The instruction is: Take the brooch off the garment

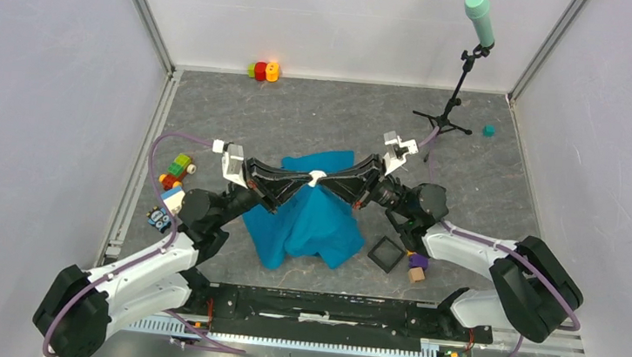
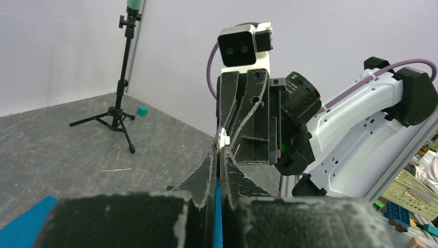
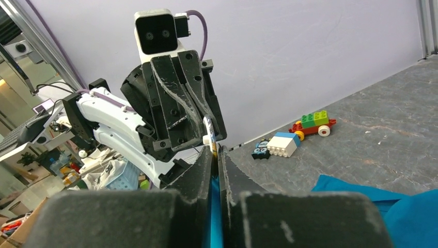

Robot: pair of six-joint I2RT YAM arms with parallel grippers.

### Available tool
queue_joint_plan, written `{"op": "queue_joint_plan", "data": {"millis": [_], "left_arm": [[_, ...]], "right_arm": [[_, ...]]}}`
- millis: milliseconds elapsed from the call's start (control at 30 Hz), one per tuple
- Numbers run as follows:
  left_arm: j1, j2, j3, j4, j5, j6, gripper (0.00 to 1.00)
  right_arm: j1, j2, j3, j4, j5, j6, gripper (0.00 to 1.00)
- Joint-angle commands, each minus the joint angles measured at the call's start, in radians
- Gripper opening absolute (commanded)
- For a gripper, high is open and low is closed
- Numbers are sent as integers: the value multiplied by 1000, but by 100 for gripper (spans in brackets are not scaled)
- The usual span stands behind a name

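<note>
Nearest me, at the bottom of the top view, both arms reach inward from their bases; between them the garment (image 1: 308, 226), a blue cloth, lies on the tabletop (image 1: 301, 116) at lower centre, with a small black tray (image 1: 386, 253) just to its right. The cloth lies rumpled, well below the fingers above it.

At the centre of the frame the left gripper (image 1: 305, 178) and the right gripper (image 1: 326, 179) meet tip to tip; the brooch (image 1: 316, 178) is the tiny white spot at that meeting point, held off the tabletop.

In each wrist view my own fingers (image 2: 201, 178) run up from the bottom centre, closed to a thin slit with blue showing in it; just past their tips sits the brooch (image 2: 223, 138), and beyond it the other gripper faces me, closed as well. Both grippers are therefore clamped at the same spot; I cannot tell which has the brooch, whether one or both, or whether either has cloth.

I judge the separating step to be done; the pin is grasped and already free of the fabric. The next move calls for one gripper to open and back away, leaving the brooch in the other, while the garment stays on the tabletop.

Farther back, coloured toy blocks (image 1: 175, 174) sit at the left; a microphone stand (image 1: 458, 78) stands at upper right.
</note>
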Motion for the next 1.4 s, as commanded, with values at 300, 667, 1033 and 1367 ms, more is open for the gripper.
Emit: {"op": "queue_joint_plan", "data": {"millis": [300, 667, 1033, 1367], "left_arm": [[-33, -133, 70, -328, -77, 214, 2], [-32, -162, 90, -379, -87, 242, 2], [-33, -175, 80, -464, -107, 312, 2], [-32, -230, 55, -719, -446, 350, 2]], "right_arm": [[17, -143, -41, -269, 20, -255, 55], [28, -94, -114, -181, -29, -264, 47], [30, -82, -51, -227, -4, -278, 0], [-87, -205, -21, -535, 218, -374, 0]]}}
